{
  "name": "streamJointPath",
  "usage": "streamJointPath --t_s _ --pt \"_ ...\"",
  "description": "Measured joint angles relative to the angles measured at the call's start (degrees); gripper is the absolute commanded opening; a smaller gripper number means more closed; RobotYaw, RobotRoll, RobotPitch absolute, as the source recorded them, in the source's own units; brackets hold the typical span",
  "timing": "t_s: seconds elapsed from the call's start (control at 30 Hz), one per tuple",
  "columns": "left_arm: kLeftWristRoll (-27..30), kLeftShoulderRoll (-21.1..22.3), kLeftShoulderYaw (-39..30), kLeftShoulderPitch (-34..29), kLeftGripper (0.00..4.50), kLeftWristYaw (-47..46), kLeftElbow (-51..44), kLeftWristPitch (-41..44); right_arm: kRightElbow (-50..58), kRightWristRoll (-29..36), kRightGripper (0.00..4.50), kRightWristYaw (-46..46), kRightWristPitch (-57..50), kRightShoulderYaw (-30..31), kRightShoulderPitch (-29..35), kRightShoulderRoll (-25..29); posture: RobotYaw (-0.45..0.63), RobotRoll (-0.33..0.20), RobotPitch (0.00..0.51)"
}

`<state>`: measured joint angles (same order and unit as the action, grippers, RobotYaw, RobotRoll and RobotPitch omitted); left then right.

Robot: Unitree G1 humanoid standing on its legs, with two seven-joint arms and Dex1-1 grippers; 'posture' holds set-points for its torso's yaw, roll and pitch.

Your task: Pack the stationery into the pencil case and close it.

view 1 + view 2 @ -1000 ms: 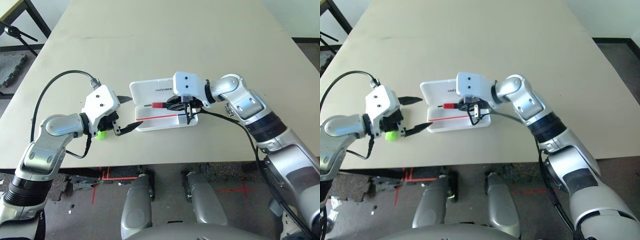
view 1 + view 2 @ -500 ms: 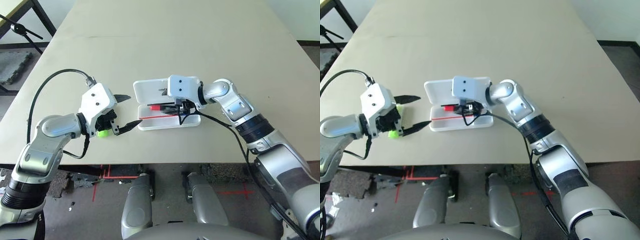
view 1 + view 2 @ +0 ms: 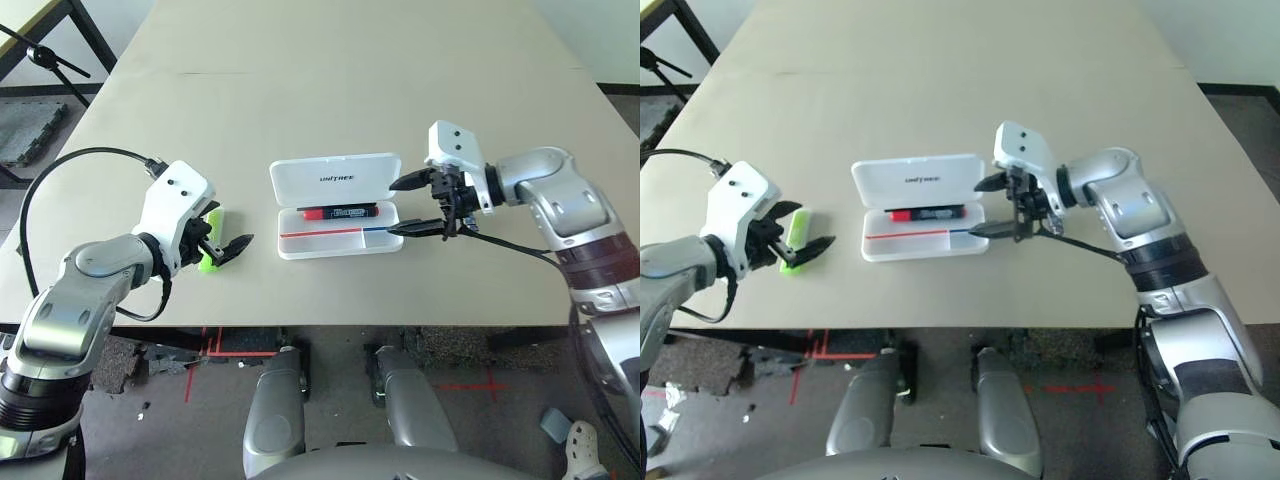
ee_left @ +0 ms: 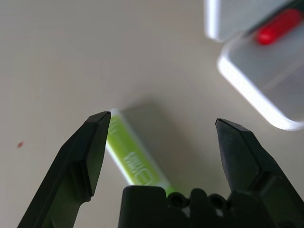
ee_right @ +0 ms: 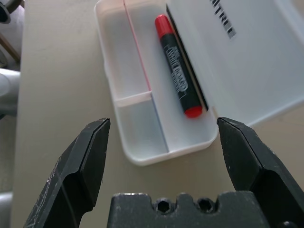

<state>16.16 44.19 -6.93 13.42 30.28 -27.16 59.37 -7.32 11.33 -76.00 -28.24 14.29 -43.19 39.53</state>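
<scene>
While lying open on the counter [image 3: 330,90] with its lid folded back, pencil case [image 3: 338,206] already holding the red-capped marker [image 3: 338,212] in the tray's rear channel. Highlighter [image 3: 794,238] not yet packed, resting on the counter well to the case's left. Left gripper [image 3: 232,246] hovering just over the highlighter, spread wide and empty, likely lining up a pick. Right gripper [image 3: 420,205] hanging beside the case's right end, also wide and empty. Clip-like piece not discernible. Lid closing remaining.
</scene>
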Motion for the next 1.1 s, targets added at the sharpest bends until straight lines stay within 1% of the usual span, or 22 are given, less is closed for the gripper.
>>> streamJointPath --t_s 0.17,0.27,0.43,0.57,0.63,0.7,0.73,0.77,0.87,0.9,0.93,1.03,1.1 --pt "-0.59 -3.51 -2.26 3.26 4.50 -6.28 1.70 9.21 0.69 0.49 4.48 0.17 -0.50 -0.20 1.02 0.20 0.10 0.000 0.225" --pt "-0.79 -4.63 -3.69 4.16 4.50 -8.95 2.85 13.63 0.68 0.53 4.48 0.42 -0.47 -0.20 1.15 0.14 0.10 0.000 0.227" --pt "-0.47 -7.90 -4.13 4.19 4.50 -10.81 2.85 17.82 0.60 0.51 4.48 0.93 0.01 -0.18 1.19 0.11 0.10 0.000 0.229" --pt "-0.37 -9.31 -4.49 4.40 4.50 -11.59 2.80 19.31 0.60 0.51 4.48 1.14 0.04 -0.18 1.19 0.11 0.09 0.000 0.230" --pt "-0.38 -9.58 -4.53 4.47 4.08 -11.83 2.81 19.44 0.60 0.51 4.50 1.24 0.04 -0.18 1.20 0.11 0.09 0.000 0.229" --pt "-0.13 -10.04 -4.51 4.48 3.47 -11.80 2.82 19.45 0.63 0.51 4.50 1.40 0.04 -0.18 1.24 0.12 0.08 0.000 0.228" --pt "0.05 -10.13 -4.46 4.48 3.14 -11.76 2.84 19.45 0.66 0.51 4.50 1.51 0.03 -0.19 1.26 0.12 0.08 0.000 0.228" --pt "0.19 -10.15 -4.40 4.48 2.68 -11.72 2.88 19.45 0.73 0.51 4.50 1.65 0.02 -0.19 1.33 0.14 0.08 0.000 0.228" --pt "0.46 -10.16 -4.36 4.63 1.51 -11.72 3.06 19.48 0.82 0.50 4.50 1.86 -0.13 -0.19 1.64 0.54 0.08 0.000 0.226" --pt "0.56 -10.15 -4.36 4.82 1.18 -11.71 3.18 19.55 0.83 0.46 4.50 1.85 -0.17 -0.19 1.71 0.88 0.08 0.000 0.226" --pt "0.65 -10.06 -4.35 5.06 1.07 -11.66 3.27 19.59 0.83 0.42 4.50 1.79 -0.17 -0.18 1.78 1.42 0.08 0.000 0.225" --pt "0.77 -7.85 -4.01 5.13 1.07 -10.69 3.27 19.23 0.79 0.36 4.50 1.25 -0.09 -0.19 1.81 2.86 0.08 0.000 0.224" --pt "0.76 -3.25 -2.75 4.89 1.07 -8.89 3.01 17.39 0.70 0.33 4.50 0.96 0.02 -0.18 1.81 3.14 0.08 0.000 0.222"
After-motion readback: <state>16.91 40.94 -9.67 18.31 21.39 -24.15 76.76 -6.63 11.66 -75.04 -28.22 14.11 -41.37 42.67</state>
